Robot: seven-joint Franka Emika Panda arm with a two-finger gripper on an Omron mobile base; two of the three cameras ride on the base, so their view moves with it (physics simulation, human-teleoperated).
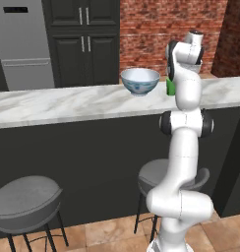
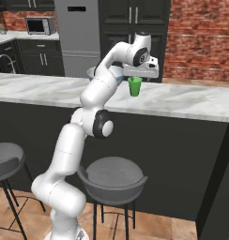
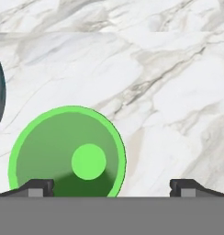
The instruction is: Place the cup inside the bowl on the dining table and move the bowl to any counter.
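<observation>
Cup (image 3: 68, 153) stands upright on the dining table (image 3: 169, 92), below the spread gripper (image 3: 112, 186), toward its left finger

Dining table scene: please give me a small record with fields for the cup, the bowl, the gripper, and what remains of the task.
cup: green cup standing upright on the dining table, empty
bowl: blue-patterned bowl upright on the same table, beside the cup, apart from it
gripper: gripper open, above the cup, looking down into it; left fingertip over the cup's rim, right fingertip over bare marble
held: nothing
task left: cup not yet in bowl; bowl not yet on a counter
</observation>
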